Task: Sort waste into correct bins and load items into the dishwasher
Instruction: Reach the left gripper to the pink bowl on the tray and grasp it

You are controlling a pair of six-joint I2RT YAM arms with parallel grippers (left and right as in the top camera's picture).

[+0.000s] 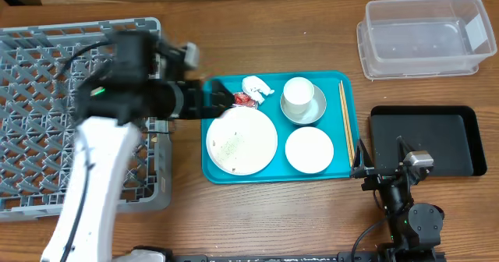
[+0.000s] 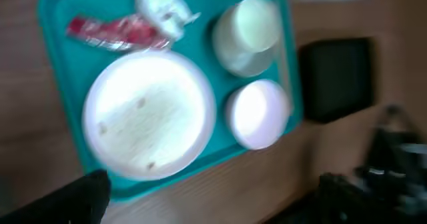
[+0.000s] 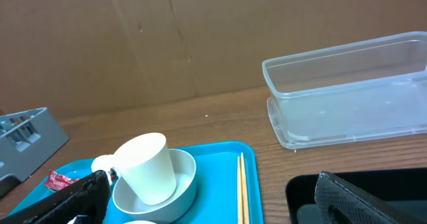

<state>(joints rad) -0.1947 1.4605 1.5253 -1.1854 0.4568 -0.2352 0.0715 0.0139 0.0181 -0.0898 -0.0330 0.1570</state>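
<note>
On the teal tray [image 1: 214,172] lie a red wrapper [image 1: 244,100], a crumpled white tissue [image 1: 256,86], a large white plate [image 1: 242,141] flecked with crumbs [image 1: 229,147], a white cup [image 1: 297,92] standing in a grey-blue bowl [image 1: 309,114], a white bowl [image 1: 309,149] and chopsticks [image 1: 344,118]. My left gripper [image 1: 221,98] hangs open at the tray's left edge, just left of the wrapper [image 2: 117,32], holding nothing; its view is blurred. Between the teal tray and the black tray [image 1: 437,141], my right gripper [image 1: 382,161] stands open and empty, facing the cup [image 3: 147,167] and chopsticks [image 3: 243,191].
The grey dish rack [image 1: 47,122] fills the left side, under the left arm. A clear plastic tub [image 1: 425,36] stands at the back right, behind the black tray [image 3: 300,197]. A cardboard wall closes off the far edge of the table.
</note>
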